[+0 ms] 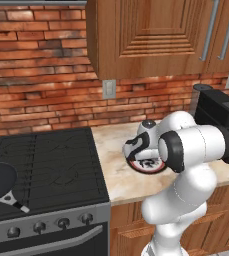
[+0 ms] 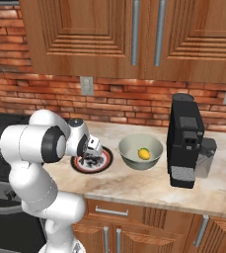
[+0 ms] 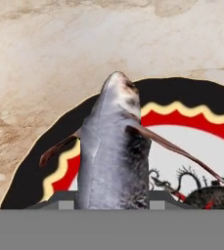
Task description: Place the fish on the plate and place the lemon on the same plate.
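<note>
The white arm rises from its base, folds at the dark elbow and reaches forward and down, wrist bent so the gripper [image 2: 91, 157] points at the counter, its jaws closed on the fish [image 3: 114, 151] between them.

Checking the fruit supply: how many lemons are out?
1. The lemon lies in the grey bowl on the counter, between the plate and the black coffee machine.

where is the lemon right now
In the right base view the lemon sits inside the grey bowl on the counter, between the plate and the black coffee machine.
</note>
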